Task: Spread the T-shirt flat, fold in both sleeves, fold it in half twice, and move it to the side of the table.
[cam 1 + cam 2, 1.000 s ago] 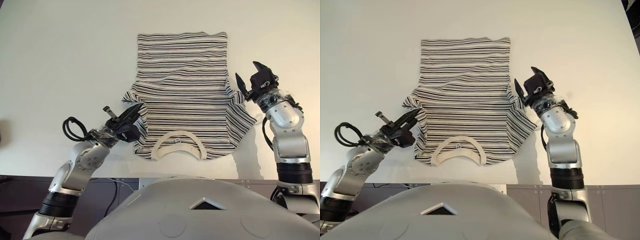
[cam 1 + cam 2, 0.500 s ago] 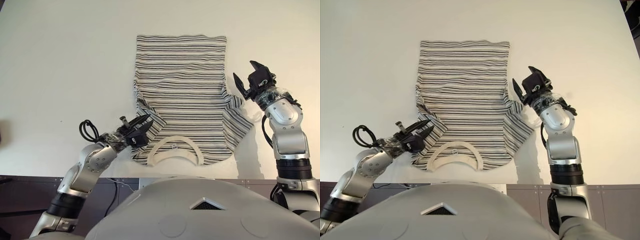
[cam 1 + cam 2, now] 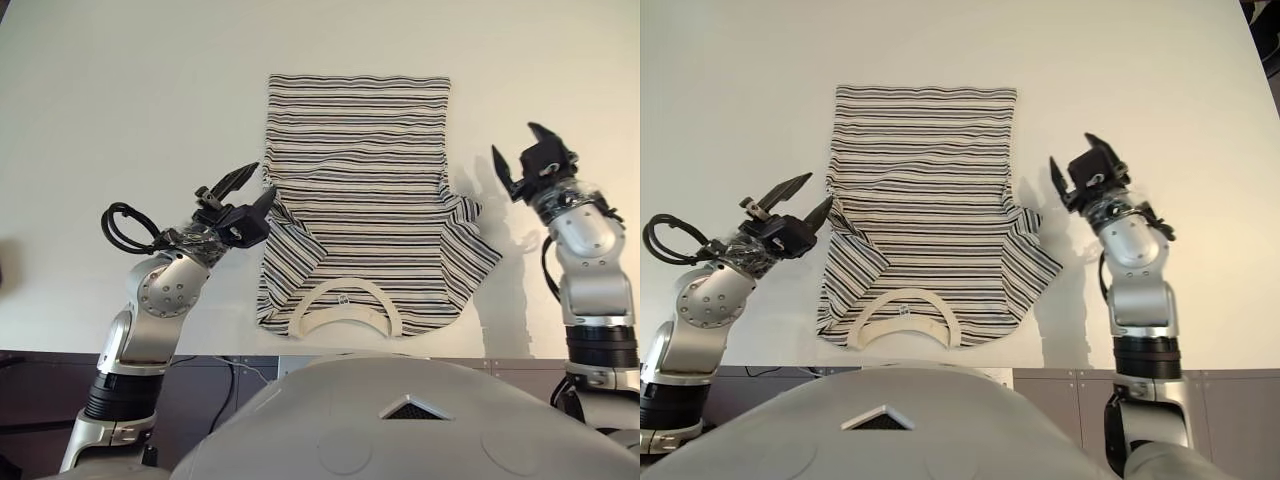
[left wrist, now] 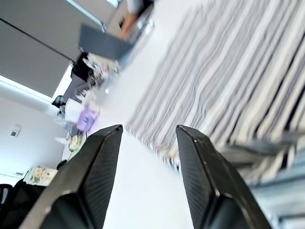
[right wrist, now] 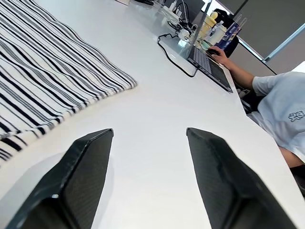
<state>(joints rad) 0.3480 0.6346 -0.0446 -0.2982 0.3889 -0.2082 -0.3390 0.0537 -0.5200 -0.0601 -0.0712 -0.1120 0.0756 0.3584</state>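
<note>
The striped T-shirt point(image 3: 360, 190) lies on the white table point(image 3: 130, 100), collar point(image 3: 345, 308) nearest me and hem at the far end. Its left sleeve point(image 3: 290, 245) is folded in over the body. The right sleeve point(image 3: 475, 245) sticks out to the side, partly rumpled. My left gripper point(image 3: 248, 182) hovers open just off the shirt's left edge, nothing between its fingers point(image 4: 202, 176). My right gripper point(image 3: 530, 160) is open above bare table, a little right of the shirt's right edge; its wrist view shows the shirt's hem corner point(image 5: 114, 81).
Broad bare tabletop surrounds the shirt on the left, right and far side. The table's near edge point(image 3: 100, 350) runs just behind the collar. In the right wrist view a laptop point(image 5: 209, 67), a cable and bottles sit at the table's far end beside a seated person.
My left gripper carried the left sleeve in over the shirt's body, let go, and drew back up to the left, open. My right gripper shifted slightly right, away from the shirt.
</note>
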